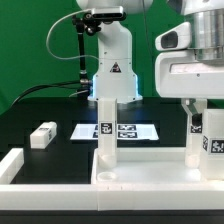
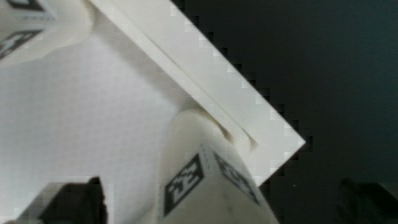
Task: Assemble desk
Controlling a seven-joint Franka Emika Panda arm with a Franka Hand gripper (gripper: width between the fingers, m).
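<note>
Pincer (image 1: 203, 108) open above white tagged desk (image 1: 150, 170)

exterior: low, front-on, near | wrist: close, looking down | shared: tabletop (image 1: 150, 170) (image 2: 107, 130) corner

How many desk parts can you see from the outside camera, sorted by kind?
Tabletop panel: 1
Upright legs standing on the panel: 3
Loose leg lying flat: 1
Total: 5
</note>
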